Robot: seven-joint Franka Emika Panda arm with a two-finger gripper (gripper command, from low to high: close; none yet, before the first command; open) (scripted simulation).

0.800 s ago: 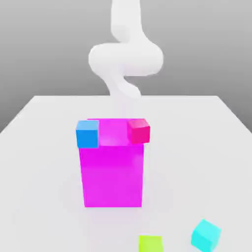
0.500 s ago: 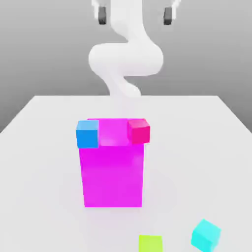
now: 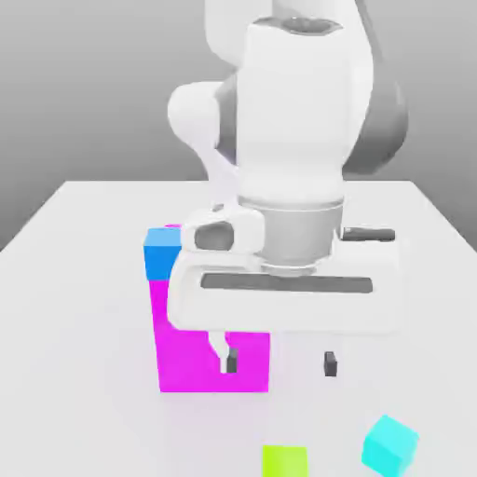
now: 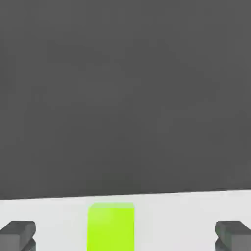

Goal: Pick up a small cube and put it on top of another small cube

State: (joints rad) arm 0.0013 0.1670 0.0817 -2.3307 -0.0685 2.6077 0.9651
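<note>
- The gripper [image 3: 281,362] is pointing downward near the middle of the exterior view, and its two fingers [image 3: 330,364] are standing widely apart from each other.
- It is being in the released state: between the fingertips nothing is being held.
- In the exterior view, one fingertip is appearing before the magenta block [image 3: 214,363], and the other is appearing beside it, more to the exterior view's right; if any finger is touching the block, I cannot tell.
- The lime-green cube [image 3: 285,462] is lying on the white table [image 3: 84,373], at the bottom of the exterior view, a little right of its middle, and the bottom edge is cutting it.
- In the exterior view, this cube is showing lower than the fingertips; in the hand view, it is appearing between the two fingers, apart from both.
- The cyan cube [image 3: 389,447] is resting on the table at the exterior view's lower right, turned at an angle, apart from the lime-green one.
- The blue cube [image 3: 163,254] is sitting at the magenta block's top, left of the hand body.
</note>
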